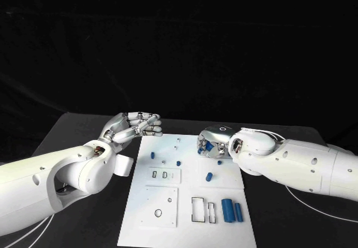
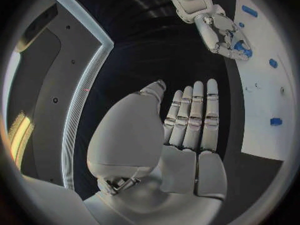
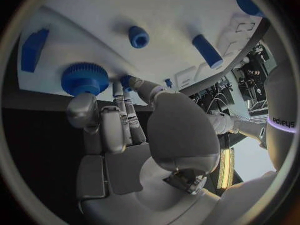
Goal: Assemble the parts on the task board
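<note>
Left robot hand (image 1: 134,126) raised beside the far left corner of the board (image 1: 168,227), fingers (image 2: 197,117) straight and side by side, holding nothing. Right robot hand (image 1: 211,142) down on the board's far right part, fingers (image 3: 119,127) curled by a blue gear (image 3: 84,78); cannot tell whether gripping or merely touching. Blue parts scattered on the board: small pegs (image 1: 151,154) near the middle, a short cylinder (image 1: 209,177), two longer cylinders (image 1: 233,210) lying side by side near the right edge beside rectangular recesses (image 1: 199,209). Board flat on the black table (image 1: 82,129).
</note>
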You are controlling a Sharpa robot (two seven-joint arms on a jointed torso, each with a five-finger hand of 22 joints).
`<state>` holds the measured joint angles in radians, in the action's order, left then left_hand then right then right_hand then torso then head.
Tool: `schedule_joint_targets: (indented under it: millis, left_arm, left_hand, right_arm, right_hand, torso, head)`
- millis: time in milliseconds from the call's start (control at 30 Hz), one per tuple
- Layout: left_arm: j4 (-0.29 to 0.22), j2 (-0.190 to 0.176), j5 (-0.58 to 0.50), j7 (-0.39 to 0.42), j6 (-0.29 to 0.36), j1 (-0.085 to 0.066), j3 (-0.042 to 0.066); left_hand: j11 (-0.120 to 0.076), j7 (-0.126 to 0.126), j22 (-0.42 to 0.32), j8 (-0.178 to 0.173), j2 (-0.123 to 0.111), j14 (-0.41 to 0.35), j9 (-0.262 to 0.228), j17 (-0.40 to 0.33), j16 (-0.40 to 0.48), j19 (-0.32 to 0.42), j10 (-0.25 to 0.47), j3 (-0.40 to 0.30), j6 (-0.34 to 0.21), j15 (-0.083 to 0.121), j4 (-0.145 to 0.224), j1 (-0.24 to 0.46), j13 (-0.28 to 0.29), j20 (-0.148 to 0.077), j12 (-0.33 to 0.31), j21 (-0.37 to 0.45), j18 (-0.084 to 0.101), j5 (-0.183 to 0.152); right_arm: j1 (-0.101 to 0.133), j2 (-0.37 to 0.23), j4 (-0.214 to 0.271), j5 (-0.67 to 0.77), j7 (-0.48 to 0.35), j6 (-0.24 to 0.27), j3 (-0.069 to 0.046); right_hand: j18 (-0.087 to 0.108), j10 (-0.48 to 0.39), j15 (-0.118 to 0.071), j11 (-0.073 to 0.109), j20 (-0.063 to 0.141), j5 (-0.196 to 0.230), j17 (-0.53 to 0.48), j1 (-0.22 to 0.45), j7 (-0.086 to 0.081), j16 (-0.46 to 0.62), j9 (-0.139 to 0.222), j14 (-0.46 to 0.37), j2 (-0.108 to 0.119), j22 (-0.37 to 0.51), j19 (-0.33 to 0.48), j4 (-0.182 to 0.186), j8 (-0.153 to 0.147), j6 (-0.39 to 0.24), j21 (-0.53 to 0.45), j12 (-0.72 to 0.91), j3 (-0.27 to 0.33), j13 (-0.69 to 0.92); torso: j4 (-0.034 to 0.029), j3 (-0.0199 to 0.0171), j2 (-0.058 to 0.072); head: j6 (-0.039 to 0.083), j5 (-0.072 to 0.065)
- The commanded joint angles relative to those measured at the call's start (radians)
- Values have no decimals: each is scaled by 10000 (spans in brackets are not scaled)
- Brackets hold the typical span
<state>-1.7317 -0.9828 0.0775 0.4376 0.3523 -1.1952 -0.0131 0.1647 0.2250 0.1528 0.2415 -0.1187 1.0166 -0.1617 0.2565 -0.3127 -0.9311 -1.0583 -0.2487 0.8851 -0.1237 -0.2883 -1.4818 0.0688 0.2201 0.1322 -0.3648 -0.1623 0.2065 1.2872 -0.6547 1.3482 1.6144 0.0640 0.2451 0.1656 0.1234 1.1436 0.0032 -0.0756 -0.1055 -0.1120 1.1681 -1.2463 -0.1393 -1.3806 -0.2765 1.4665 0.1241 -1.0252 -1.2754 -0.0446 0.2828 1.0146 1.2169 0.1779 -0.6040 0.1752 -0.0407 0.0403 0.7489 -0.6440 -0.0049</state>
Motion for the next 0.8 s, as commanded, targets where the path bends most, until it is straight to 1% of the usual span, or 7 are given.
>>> schedule_joint_targets:
  millis: [33,133,367,500,633,700,800]
  left_arm:
    - [-12,4,31,-5,-196,-18,10]
    - [-7,1,31,-19,-199,-20,10]
    - [22,-12,31,-61,-218,-23,10]
    - [42,-10,31,-72,-238,-23,10]
    - [69,-2,31,-83,-261,-24,10]
    - [79,2,31,-89,-269,-24,10]
    - [93,13,31,-96,-283,-25,10]
  left_hand:
    - [54,63,-9,-44,-28,-60,0,8,49,52,-30,-40,-24,13,-5,66,6,51,-38,41,-191,-19]
    - [62,72,-12,-53,-31,-67,3,17,55,56,-19,-47,-36,8,-4,71,5,54,-53,43,-191,-21]
    - [74,85,-17,-68,-35,-83,7,32,67,64,0,-62,-57,-1,2,73,3,59,-78,47,-191,-22]
    - [79,90,-20,-74,-37,-92,8,38,75,69,8,-71,-66,-5,6,70,2,62,-90,49,-191,-22]
    - [82,93,-23,-79,-39,-101,9,43,81,73,13,-77,-72,-9,8,68,2,65,-98,52,-190,-22]
    - [86,96,-26,-84,-41,-113,10,48,89,80,20,-86,-79,-13,11,64,1,68,-108,56,-189,-22]
    - [86,96,-26,-84,-41,-113,10,48,89,80,20,-86,-79,-13,11,64,1,68,-108,56,-189,-22]
  right_arm:
    - [-7,12,2,-2,-6,323,1]
    - [-7,8,23,2,32,526,1]
    - [14,-72,377,10,162,1250,-21]
    - [64,14,401,9,261,1538,-44]
    - [128,275,198,10,371,1844,-71]
    - [148,426,52,10,401,1951,-81]
    - [166,656,-185,11,433,2102,-99]
  right_hand:
    - [-166,125,-59,8,13,63,48,-138,34,-82,-260,339,-262,-118,-88,-52,142,95,92,48,-138,-7]
    - [-182,179,-71,23,31,84,110,-189,36,-131,-361,353,-285,-236,-120,-127,216,104,174,39,-250,-23]
    - [-207,91,-39,-19,23,62,232,-122,-5,-224,-490,380,-135,-405,-155,-212,256,11,290,-64,-322,-83]
    - [-209,2,-15,-53,4,63,249,-67,-18,-248,-549,381,-108,-433,-140,-208,275,-24,307,-137,-367,-126]
    - [-213,-32,0,-70,-9,82,268,-29,-32,-267,-581,382,-71,-467,-140,-209,281,-54,327,-170,-380,-147]
    - [-216,-45,5,-76,-14,88,283,-19,-37,-277,-591,385,-62,-489,-147,-209,280,-68,340,-182,-388,-155]
    - [-217,-47,6,-77,-14,89,286,-17,-37,-279,-593,385,-60,-493,-148,-209,280,-71,343,-184,-389,-157]
  torso:
    - [-9,-2,13]
    - [-7,1,17]
    - [-3,-6,28]
    - [-7,0,27]
    - [-40,2,56]
    - [-38,-5,65]
    - [-53,5,73]
  head:
    - [2,-9]
    - [4,-10]
    - [65,19]
    - [112,15]
    - [159,15]
    - [177,24]
    - [180,26]
